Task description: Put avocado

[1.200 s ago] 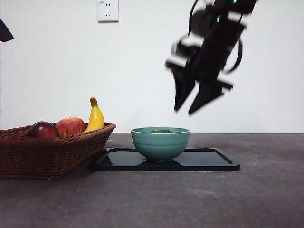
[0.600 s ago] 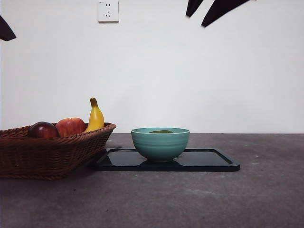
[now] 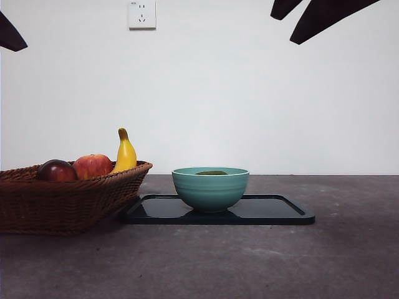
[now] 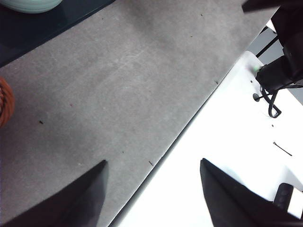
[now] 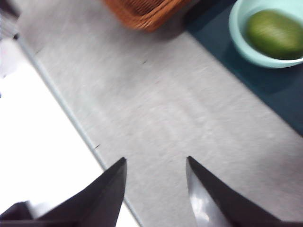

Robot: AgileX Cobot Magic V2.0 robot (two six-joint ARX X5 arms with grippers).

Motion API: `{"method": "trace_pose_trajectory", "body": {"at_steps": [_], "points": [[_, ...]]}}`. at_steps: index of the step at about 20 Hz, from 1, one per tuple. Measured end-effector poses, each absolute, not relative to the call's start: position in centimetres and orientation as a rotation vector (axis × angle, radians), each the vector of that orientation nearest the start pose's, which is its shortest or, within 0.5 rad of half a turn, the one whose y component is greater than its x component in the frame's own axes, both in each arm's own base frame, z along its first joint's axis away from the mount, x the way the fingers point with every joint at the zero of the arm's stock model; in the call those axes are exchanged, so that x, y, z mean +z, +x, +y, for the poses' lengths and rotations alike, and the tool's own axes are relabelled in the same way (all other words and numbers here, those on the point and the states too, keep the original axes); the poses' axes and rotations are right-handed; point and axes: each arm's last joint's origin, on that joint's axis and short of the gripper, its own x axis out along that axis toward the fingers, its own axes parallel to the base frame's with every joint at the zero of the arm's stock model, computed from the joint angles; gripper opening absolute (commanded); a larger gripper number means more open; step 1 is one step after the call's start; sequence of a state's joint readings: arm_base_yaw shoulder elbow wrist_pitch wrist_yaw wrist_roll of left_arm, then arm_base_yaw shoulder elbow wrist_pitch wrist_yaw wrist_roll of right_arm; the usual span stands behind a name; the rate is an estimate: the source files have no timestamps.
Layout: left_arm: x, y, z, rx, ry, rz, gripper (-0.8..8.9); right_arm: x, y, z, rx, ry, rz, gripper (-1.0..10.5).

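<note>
The olive-green avocado point(image 5: 273, 33) lies inside the teal bowl point(image 3: 210, 187); in the front view only its top point(image 3: 212, 172) peeks over the rim. The bowl stands on a black tray point(image 3: 274, 212). My right gripper point(image 3: 298, 18) hangs high at the top right of the front view, far above the bowl, open and empty; its wrist view looks down on bare table with the bowl point(image 5: 241, 35) off to one side. My left gripper point(image 4: 151, 189) is open and empty over the table's edge, and shows only as a black tip point(image 3: 9, 34) at the top left.
A wicker basket point(image 3: 68, 199) at the left holds a dark red-purple fruit point(image 3: 56, 170), a red apple point(image 3: 92, 166) and a banana point(image 3: 125, 152). A wall socket point(image 3: 141, 14) is high on the white wall. Grey table stretches in front of the tray.
My right gripper has risen from just above the bowl to the top of the front view and shifted right. The avocado stays in the bowl.
</note>
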State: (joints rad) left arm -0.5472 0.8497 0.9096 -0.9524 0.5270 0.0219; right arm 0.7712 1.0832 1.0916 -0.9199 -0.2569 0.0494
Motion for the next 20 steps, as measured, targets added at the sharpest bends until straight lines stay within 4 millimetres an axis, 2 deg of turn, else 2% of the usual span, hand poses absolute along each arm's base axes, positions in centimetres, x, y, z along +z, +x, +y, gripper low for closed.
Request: {"method": "trace_pose_trajectory", "body": {"at_steps": [7, 8, 11, 20], "points": [[30.41, 11.62, -8.78, -1.009, 0.028, 0.923, 2.99, 32.38, 13.64, 14.69, 0.946, -0.203, 0.93, 2.0], [30.41, 11.62, -8.78, -1.009, 0.028, 0.923, 2.66, 32.38, 13.64, 14.69, 0.946, -0.203, 0.93, 2.0], [30.41, 11.62, -8.78, -1.013, 0.034, 0.92, 0.11, 32.38, 13.64, 14.69, 0.946, -0.203, 0.93, 0.1], [30.4, 11.61, -8.78, -1.013, 0.034, 0.921, 0.07, 32.51, 13.75, 14.8, 0.95, -0.197, 0.909, 0.1]]}}
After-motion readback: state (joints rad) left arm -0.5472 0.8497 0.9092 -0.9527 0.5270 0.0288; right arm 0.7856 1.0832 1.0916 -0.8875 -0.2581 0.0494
